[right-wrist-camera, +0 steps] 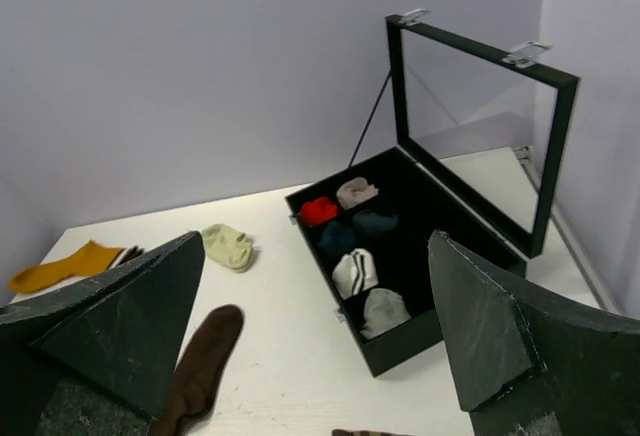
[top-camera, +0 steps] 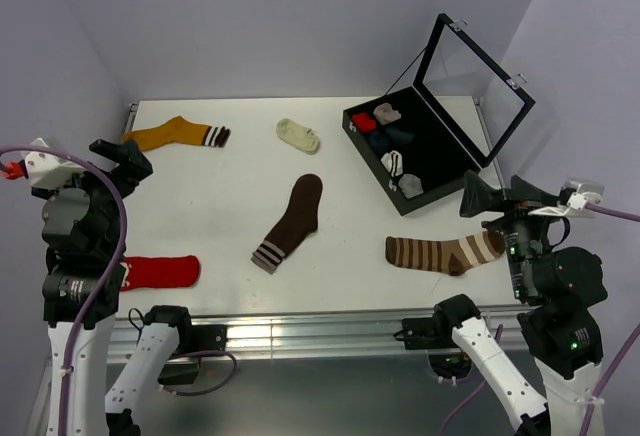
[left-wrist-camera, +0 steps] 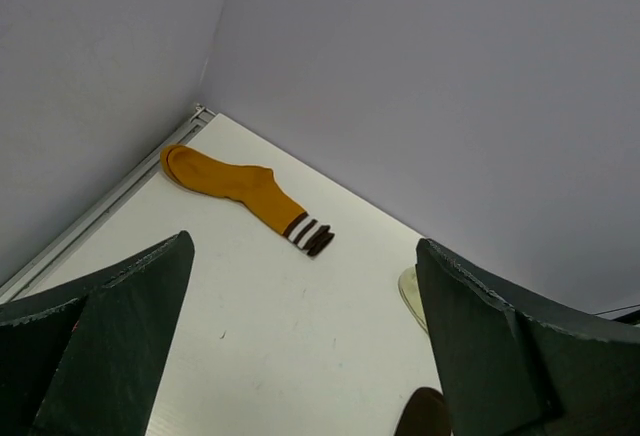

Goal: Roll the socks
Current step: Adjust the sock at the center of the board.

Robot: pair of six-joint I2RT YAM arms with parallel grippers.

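Note:
The dark brown sock (top-camera: 293, 221) with a pale-striped cuff lies flat mid-table; its toe shows in the left wrist view (left-wrist-camera: 425, 416) and its foot in the right wrist view (right-wrist-camera: 200, 366). The plain red sock (top-camera: 160, 271) lies near the front left edge. The cream ankle sock (top-camera: 298, 135) lies at the back centre, also in the right wrist view (right-wrist-camera: 228, 246). My left gripper (top-camera: 125, 161) is open and empty, raised over the left side (left-wrist-camera: 305, 356). My right gripper (top-camera: 490, 196) is open and empty, raised at the right (right-wrist-camera: 315, 336).
A mustard sock (top-camera: 175, 134) lies at the back left. A brown-and-tan striped sock (top-camera: 445, 252) lies at the front right. An open black box (top-camera: 372, 166) with several rolled socks stands at the back right, its glass lid (top-camera: 480, 76) upright. Walls surround the table.

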